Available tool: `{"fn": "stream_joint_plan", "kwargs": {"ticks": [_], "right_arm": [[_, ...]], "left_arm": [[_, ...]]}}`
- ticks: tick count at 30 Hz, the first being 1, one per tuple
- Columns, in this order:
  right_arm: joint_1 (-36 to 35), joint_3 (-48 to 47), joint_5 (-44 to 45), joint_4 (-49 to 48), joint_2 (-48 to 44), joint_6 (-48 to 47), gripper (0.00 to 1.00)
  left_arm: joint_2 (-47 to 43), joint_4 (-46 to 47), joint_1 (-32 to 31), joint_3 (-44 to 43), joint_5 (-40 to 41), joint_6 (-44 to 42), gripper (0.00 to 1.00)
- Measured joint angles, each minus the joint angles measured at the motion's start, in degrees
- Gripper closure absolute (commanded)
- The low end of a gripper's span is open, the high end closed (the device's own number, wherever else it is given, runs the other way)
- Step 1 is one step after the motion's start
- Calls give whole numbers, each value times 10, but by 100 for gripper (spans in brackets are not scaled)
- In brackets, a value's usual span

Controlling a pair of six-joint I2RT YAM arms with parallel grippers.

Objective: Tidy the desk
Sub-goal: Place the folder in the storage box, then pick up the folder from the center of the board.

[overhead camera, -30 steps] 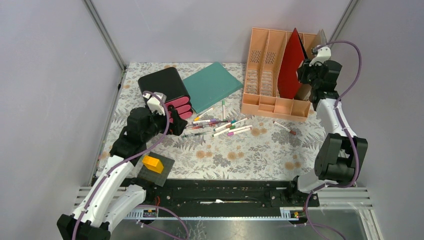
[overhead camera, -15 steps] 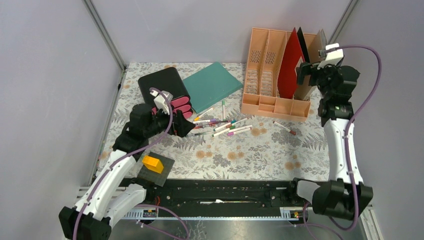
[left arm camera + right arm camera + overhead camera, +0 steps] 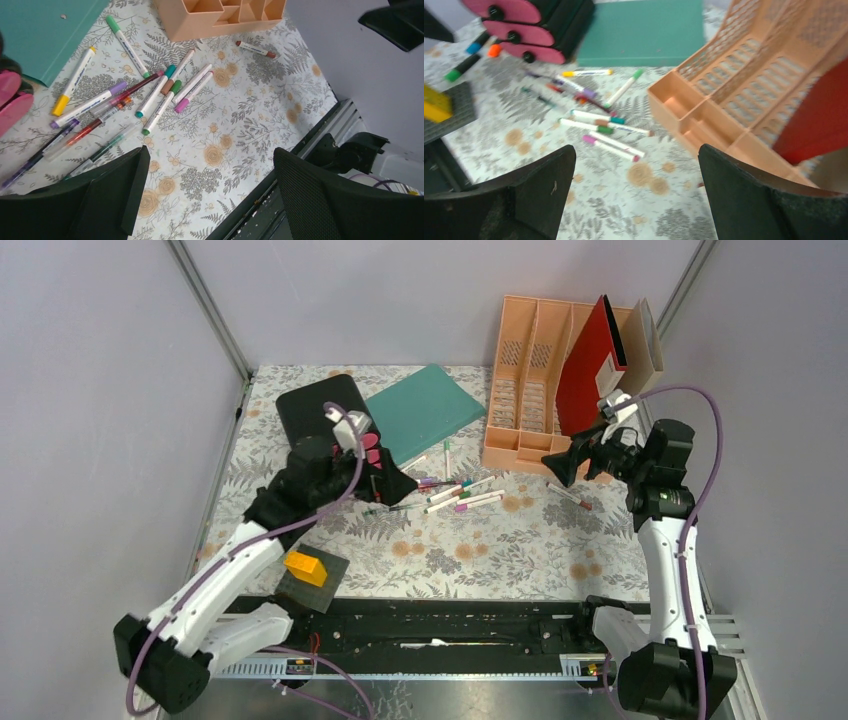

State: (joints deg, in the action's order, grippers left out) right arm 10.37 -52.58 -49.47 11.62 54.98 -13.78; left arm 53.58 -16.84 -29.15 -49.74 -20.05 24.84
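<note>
Where markers (image 3: 160, 107) litter desk (image 3: 250, 125), barrel print too small to read.

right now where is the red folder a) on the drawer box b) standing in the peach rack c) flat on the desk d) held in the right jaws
b, the red folder stands on edge inside the peach rack, not flat on the desk

Floral desk (image 3: 500, 550), scattered markers (image 3: 460, 495), teal folder (image 3: 425, 412), peach rack (image 3: 520, 390)
</note>
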Motion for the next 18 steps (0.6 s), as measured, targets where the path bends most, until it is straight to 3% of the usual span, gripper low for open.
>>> {"fn": "stream_joint_plan", "kwargs": {"ticks": [5,14,18], "right_arm": [[0,27,-64,1,8,1,0],[0,30,-88,-10,11,1,0],[0,34,-87,-14,18,2,0]], "left_arm": [[95,23,-57,-29,76,24,1],[233,95,-66,-68,188,68,3],[313,120,-66,-115,221,83,18]]}}
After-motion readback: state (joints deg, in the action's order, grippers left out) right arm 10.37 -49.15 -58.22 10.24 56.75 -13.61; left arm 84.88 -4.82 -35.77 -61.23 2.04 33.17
